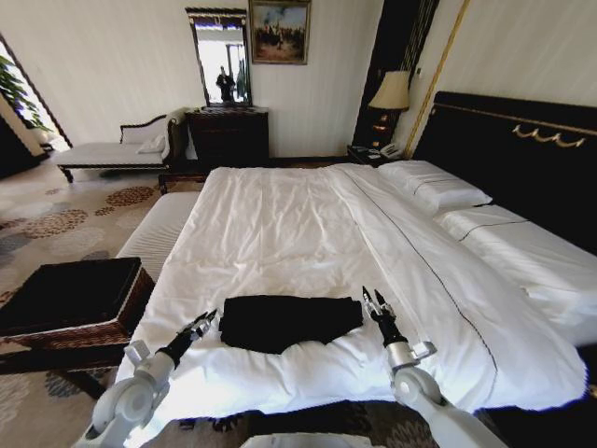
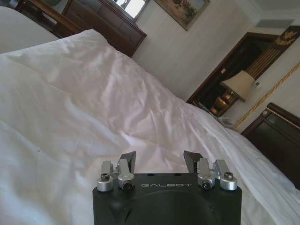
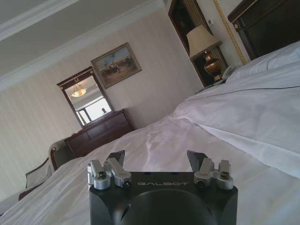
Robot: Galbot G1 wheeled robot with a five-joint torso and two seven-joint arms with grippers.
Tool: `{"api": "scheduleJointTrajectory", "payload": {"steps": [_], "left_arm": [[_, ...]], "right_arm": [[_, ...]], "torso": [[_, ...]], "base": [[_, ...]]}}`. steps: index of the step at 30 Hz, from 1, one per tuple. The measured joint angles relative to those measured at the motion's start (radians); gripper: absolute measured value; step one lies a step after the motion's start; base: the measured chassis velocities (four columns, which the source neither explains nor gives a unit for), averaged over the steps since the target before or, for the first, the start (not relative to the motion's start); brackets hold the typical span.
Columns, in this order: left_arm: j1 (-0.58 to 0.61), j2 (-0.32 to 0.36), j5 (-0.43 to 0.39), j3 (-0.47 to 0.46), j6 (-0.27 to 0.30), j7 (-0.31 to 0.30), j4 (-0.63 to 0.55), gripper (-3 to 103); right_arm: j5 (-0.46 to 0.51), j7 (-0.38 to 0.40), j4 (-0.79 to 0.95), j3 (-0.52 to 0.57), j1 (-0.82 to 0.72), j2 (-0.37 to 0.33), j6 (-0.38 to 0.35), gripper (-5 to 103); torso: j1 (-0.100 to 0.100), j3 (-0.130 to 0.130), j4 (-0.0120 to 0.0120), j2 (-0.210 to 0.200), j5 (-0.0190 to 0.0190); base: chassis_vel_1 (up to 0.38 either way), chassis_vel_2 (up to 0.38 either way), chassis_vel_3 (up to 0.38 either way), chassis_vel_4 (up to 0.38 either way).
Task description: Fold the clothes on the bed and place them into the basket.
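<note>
The clothes (image 1: 287, 322) lie as a folded black bundle near the foot of the bed (image 1: 298, 233), on its white cover. My left gripper (image 1: 207, 321) hovers just left of the bundle, open, with nothing between its fingers (image 2: 127, 160). My right gripper (image 1: 373, 300) stands just right of the bundle, also open and empty, its fingers (image 3: 116, 158) spread over the white sheet. The basket (image 1: 73, 301), dark woven with a black inside, sits on a dark wooden stand left of the bed beside my left arm.
A white striped bench (image 1: 160, 231) runs along the bed's left side behind the basket. Pillows (image 1: 431, 184) and the black headboard (image 1: 522, 159) are at the right. A dresser (image 1: 229, 135), a chaise (image 1: 117, 149) and a lamp (image 1: 392, 93) line the far wall.
</note>
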Motion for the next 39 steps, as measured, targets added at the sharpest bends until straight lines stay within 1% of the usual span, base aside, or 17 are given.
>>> {"api": "scheduleJointTrajectory", "payload": {"steps": [1, 2, 4, 5, 6, 7, 9, 11, 14, 20, 26, 28, 30, 33, 35, 37, 39], "left_arm": [[0.000, 0.000, 0.000, 0.000, 0.000, 0.000, 0.000, 59], [-0.023, -0.012, 0.006, 0.026, 0.006, -0.008, 0.006, 64], [-0.051, -0.034, 0.090, 0.094, 0.012, -0.016, 0.018, 76], [-0.060, -0.044, 0.172, 0.146, 0.016, -0.018, 0.028, 81], [-0.065, -0.049, 0.240, 0.184, 0.017, -0.018, 0.040, 81], [-0.065, -0.049, 0.240, 0.184, 0.017, -0.018, 0.040, 81], [-0.066, -0.054, 0.362, 0.246, 0.016, -0.019, 0.081, 92], [-0.065, -0.054, 0.372, 0.252, 0.016, -0.019, 0.086, 96], [-0.036, -0.043, 0.455, 0.274, 0.015, -0.030, 0.139, 100], [-0.007, -0.033, 0.475, 0.256, 0.018, -0.043, 0.148, 100], [0.007, -0.026, 0.452, 0.242, 0.021, -0.050, 0.114, 100], [0.009, -0.028, 0.425, 0.230, 0.014, -0.052, 0.090, 100], [0.010, -0.039, 0.383, 0.200, -0.006, -0.053, 0.048, 100], [0.009, -0.053, 0.350, 0.168, -0.015, -0.061, 0.019, 100], [0.002, -0.068, 0.318, 0.131, -0.015, -0.076, 0.004, 100], [-0.011, -0.087, 0.276, 0.078, -0.012, -0.094, -0.007, 100], [-0.013, -0.091, 0.267, 0.070, -0.011, -0.096, -0.009, 100]], "right_arm": [[0.000, 0.000, 0.000, 0.000, 0.000, 0.000, 0.000, 74], [0.005, 0.021, -0.006, -0.013, 0.021, 0.000, -0.033, 80], [0.010, 0.052, -0.011, -0.036, 0.049, 0.000, -0.095, 85], [0.008, 0.065, -0.007, -0.050, 0.056, -0.001, -0.136, 90], [-0.010, 0.083, 0.000, -0.061, 0.056, -0.003, -0.173, 95], [-0.010, 0.083, 0.000, -0.061, 0.056, -0.003, -0.173, 95], [-0.091, 0.130, 0.015, -0.080, 0.042, -0.011, -0.242, 100], [-0.107, 0.135, 0.015, -0.082, 0.038, -0.012, -0.248, 100], [-0.229, 0.170, 0.016, -0.089, -0.010, -0.024, -0.279, 100], [-0.294, 0.197, 0.029, -0.084, -0.058, -0.043, -0.291, 100], [-0.284, 0.214, 0.077, -0.063, -0.084, -0.064, -0.284, 100], [-0.225, 0.213, 0.092, -0.052, -0.072, -0.061, -0.269, 100], [-0.114, 0.194, 0.094, -0.043, -0.026, -0.047, -0.254, 100], [-0.049, 0.178, 0.083, -0.043, 0.013, -0.044, -0.258, 100], [0.010, 0.171, 0.071, -0.051, 0.047, -0.048, -0.282, 100], [0.093, 0.182, 0.059, -0.064, 0.083, -0.056, -0.343, 100], [0.107, 0.185, 0.057, -0.065, 0.088, -0.057, -0.353, 100]], "torso": [[0.000, 0.000, 0.0000, 0.000, 0.0000], [0.000, 0.000, 0.0001, 0.000, -0.0002], [0.000, 0.000, 0.0002, 0.000, -0.0002], [0.000, 0.000, -0.0001, 0.000, -0.0003], [0.000, 0.000, -0.0002, 0.000, -0.0001], [0.000, 0.000, -0.0002, 0.000, -0.0001], [0.000, 0.000, -0.0002, 0.000, -0.0003], [0.000, 0.000, -0.0003, 0.000, -0.0003], [0.000, 0.000, -0.0002, 0.000, -0.0002], [0.000, 0.000, 0.0000, 0.000, 0.0001], [0.000, 0.000, -0.0001, 0.000, -0.0004], [0.000, 0.000, -0.0002, 0.000, -0.0004], [0.000, 0.000, 0.0000, 0.000, -0.0003], [0.000, 0.000, 0.0002, 0.000, -0.0002], [0.000, 0.000, 0.0001, 0.000, -0.0002], [0.000, 0.000, 0.0001, 0.000, -0.0002], [0.000, 0.000, 0.0001, 0.000, -0.0002]], "base": [[0.000, 0.000, 0.000, 0.000], [0.000, 0.000, 0.000, 0.000], [0.000, 0.000, 0.000, 0.000], [0.000, 0.000, 0.000, 0.000], [0.000, 0.000, 0.000, 0.000], [0.000, 0.000, 0.000, 0.000], [0.000, 0.000, 0.000, 0.000], [0.000, 0.000, 0.000, 0.000], [0.000, 0.000, 0.000, 0.000], [0.000, 0.000, 0.000, 0.000], [0.000, 0.000, 0.000, 0.000], [0.000, 0.000, 0.000, 0.000], [0.000, 0.000, 0.000, 0.000], [0.000, 0.000, 0.000, 0.000], [0.000, 0.000, 0.000, 0.000], [0.000, 0.000, 0.000, 0.000], [0.000, 0.000, 0.000, 0.000]]}}
